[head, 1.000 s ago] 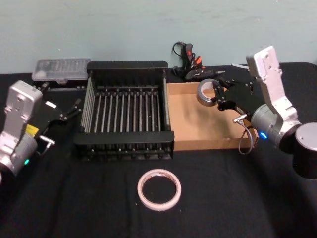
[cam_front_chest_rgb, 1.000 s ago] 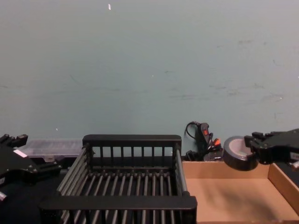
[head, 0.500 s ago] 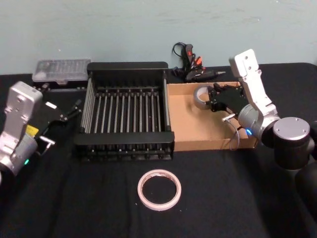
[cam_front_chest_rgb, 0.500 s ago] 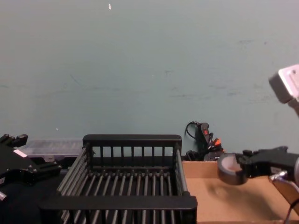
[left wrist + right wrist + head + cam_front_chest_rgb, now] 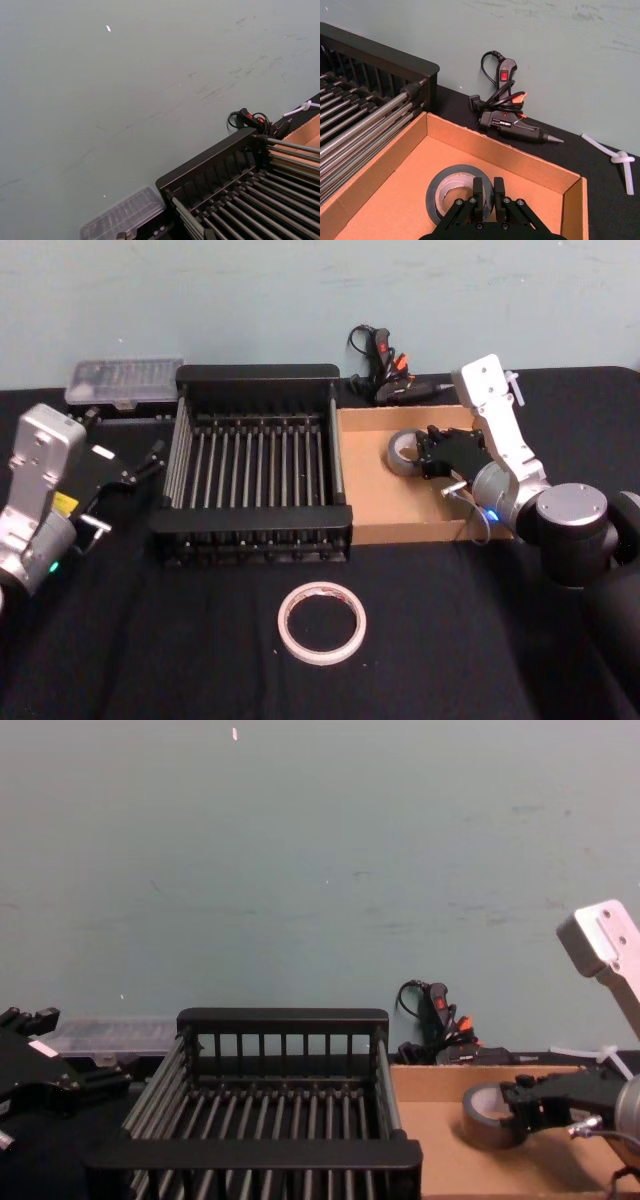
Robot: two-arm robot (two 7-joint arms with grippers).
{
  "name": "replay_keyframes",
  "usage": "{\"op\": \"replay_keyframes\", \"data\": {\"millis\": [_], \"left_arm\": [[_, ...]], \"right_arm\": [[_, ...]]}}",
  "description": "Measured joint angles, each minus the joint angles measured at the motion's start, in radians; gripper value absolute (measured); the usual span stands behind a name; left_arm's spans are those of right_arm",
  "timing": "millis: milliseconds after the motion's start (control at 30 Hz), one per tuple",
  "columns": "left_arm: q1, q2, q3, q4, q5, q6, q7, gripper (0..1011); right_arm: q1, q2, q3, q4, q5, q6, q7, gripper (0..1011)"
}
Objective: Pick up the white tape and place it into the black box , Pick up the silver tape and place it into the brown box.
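Even, soft indoor light, faint shadows, no glare; the pictures look slightly grainy.

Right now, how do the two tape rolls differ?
The silver tape is small, thick-walled and grey, gripped by the right gripper inside the brown box. The white tape is wider, thin-walled, and lies free on the black table in front of the black box. Both are round rolls.

Near wall of silver tape (image 5: 451, 192) hidden behind right tool (image 5: 489, 196). Brown box (image 5: 440, 1160) cut off at chest view's lower edge. Left tool (image 5: 150, 460) tips too small to read.
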State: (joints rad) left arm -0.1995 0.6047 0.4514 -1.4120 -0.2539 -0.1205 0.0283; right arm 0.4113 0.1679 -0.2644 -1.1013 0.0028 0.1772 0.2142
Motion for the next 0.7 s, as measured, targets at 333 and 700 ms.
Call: {"op": "replay_keyframes", "data": {"millis": [333,700], "left_arm": [[0.000,0.000,0.000,0.000,0.000,0.000,0.000,1001],[0.000,0.000,0.000,0.000,0.000,0.000,0.000,1001]], "right_arm": [[-0.004,-0.002,0.002,0.003,-0.011,0.005,0.004,133],[-0.004,-0.002,0.002,0.002,-0.010,0.005,0.005,192]]}}
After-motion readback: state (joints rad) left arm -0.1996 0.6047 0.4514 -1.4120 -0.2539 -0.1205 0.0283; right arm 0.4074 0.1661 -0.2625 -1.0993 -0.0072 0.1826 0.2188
